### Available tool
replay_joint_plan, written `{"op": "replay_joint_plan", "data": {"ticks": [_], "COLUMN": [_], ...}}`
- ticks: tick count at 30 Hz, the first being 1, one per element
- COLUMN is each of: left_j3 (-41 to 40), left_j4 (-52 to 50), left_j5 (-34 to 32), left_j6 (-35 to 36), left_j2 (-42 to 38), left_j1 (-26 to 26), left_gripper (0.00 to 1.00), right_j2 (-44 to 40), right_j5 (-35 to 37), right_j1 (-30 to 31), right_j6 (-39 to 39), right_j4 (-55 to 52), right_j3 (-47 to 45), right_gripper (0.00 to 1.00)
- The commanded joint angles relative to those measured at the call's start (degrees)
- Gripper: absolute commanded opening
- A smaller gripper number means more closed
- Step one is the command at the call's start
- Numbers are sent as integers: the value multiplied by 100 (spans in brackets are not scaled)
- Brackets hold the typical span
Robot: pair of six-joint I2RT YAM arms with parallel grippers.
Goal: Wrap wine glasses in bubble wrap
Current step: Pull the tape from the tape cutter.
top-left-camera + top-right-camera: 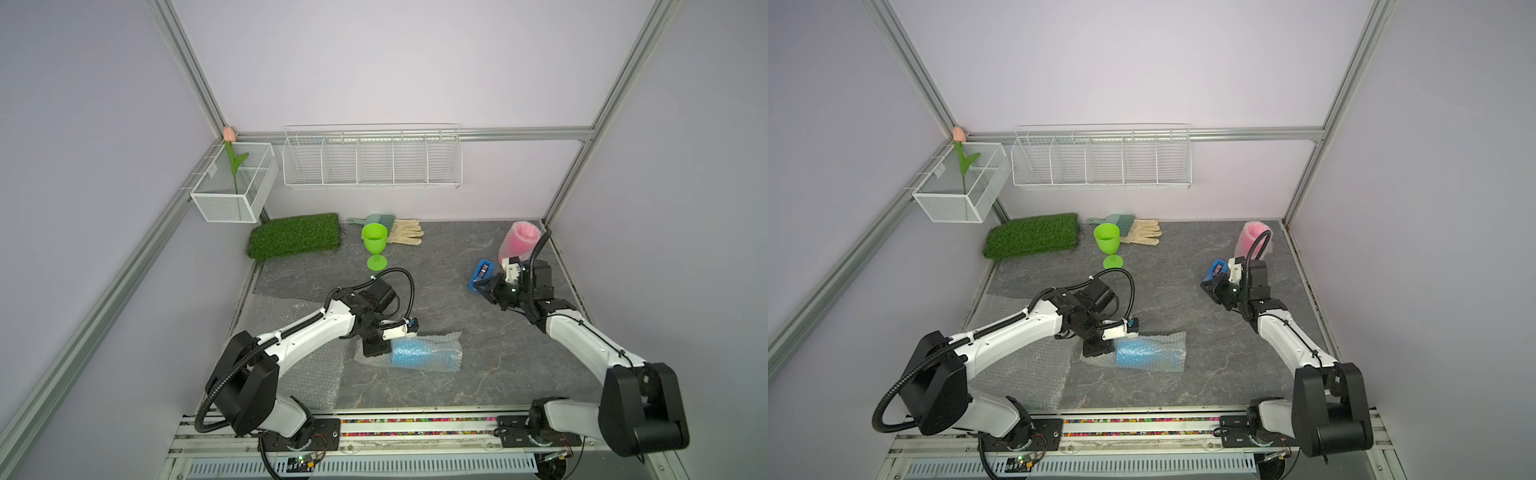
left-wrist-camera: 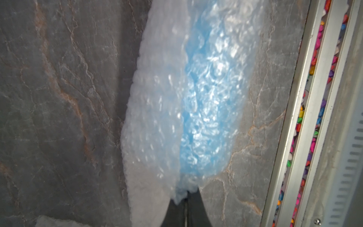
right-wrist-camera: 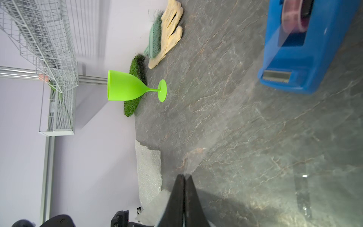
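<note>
Two tools show, and both have their jaws pressed together. The left tool point(image 2: 186, 194) pinches the bunched end of the bubble wrap point(image 2: 157, 118) that is rolled around the sky-blue goblet point(image 2: 208, 98). It grips at the wider blue end of the bundle. In both top views this bundle lies on its side on the grey stone-patterned desk point(image 1: 498, 374), near the front and about midway between the two arms. The right tool point(image 3: 184, 175) hovers above the desk, well apart from the bundle, with its tips closed on a faint strip of clear tape point(image 3: 225, 121). The strip stretches back to the blue tape dispenser point(image 3: 306, 49), which sits just beside the tool. Behind the dispenser, in the far right corner, the pink goblet point(image 1: 519, 241) stands already covered in bubble wrap. The lime-green goblet point(image 1: 375, 243) stands upright and bare at the far middle of the desk. It is near the green turf mat point(image 1: 295, 235) and just in front of a cream glove point(image 1: 405, 232) and a small green brush point(image 1: 376, 218). Spare bubble wrap sheets point(image 1: 307, 374) lie flat along the desk's left edge, partly under the left arm. Two white wire baskets point(image 1: 370, 162) hang on the walls behind, and the corner one holds an artificial tulip point(image 1: 229, 134).
</note>
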Motion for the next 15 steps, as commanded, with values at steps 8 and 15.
{"op": "replay_joint_plan", "data": {"ticks": [8, 15], "left_j3": [47, 100], "left_j4": [-150, -195], "left_j5": [172, 212], "left_j6": [140, 141], "left_j2": [34, 132], "left_j1": [-29, -44], "left_gripper": [0, 0], "right_j2": [-374, 304], "right_j5": [517, 816], "right_j1": [986, 1489], "right_j6": [558, 645], "right_j4": [-106, 505], "right_j3": [-950, -1380], "right_gripper": [7, 7]}}
